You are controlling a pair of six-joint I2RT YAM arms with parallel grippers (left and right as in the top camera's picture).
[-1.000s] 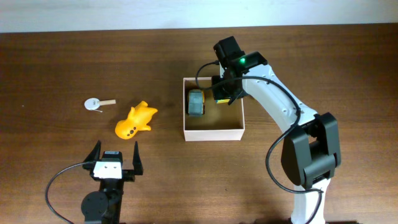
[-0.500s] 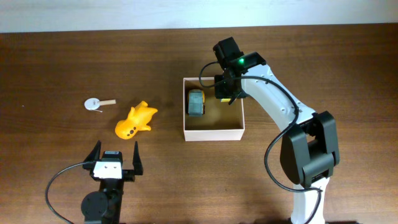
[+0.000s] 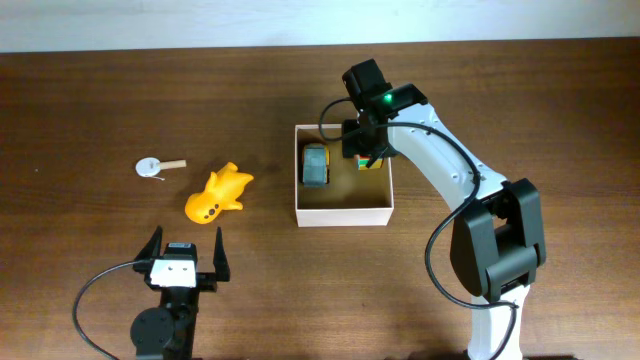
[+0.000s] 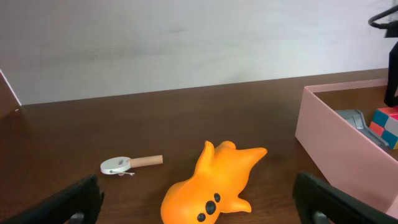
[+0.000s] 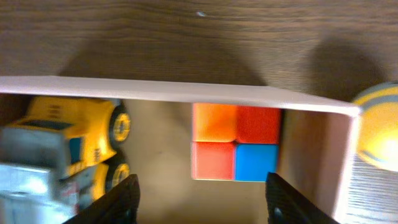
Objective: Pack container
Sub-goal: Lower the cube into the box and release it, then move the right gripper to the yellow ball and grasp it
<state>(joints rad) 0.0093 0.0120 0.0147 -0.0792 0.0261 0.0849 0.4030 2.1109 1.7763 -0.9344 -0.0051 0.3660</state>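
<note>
Hovering over the container [image 3: 340,218], right fingers [image 5: 124,200] spread, cube [image 5: 236,142] loose in its 1 o'clock corner; left fingers [image 4: 74,200] wide apart. Likely light, flimsy cardboard: pinch a wall.

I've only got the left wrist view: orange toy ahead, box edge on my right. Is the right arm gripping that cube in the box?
Observer: No. The right gripper has its fingers spread wider than the cube, which lies on the container floor.
Operator: What's the grey thing next to it?
Observer: A grey and yellow toy truck, lying apart from the cube.
Operator: Any room left in there?
Observer: Overhead, the part of the floor nearest the left gripper is bare.
</note>
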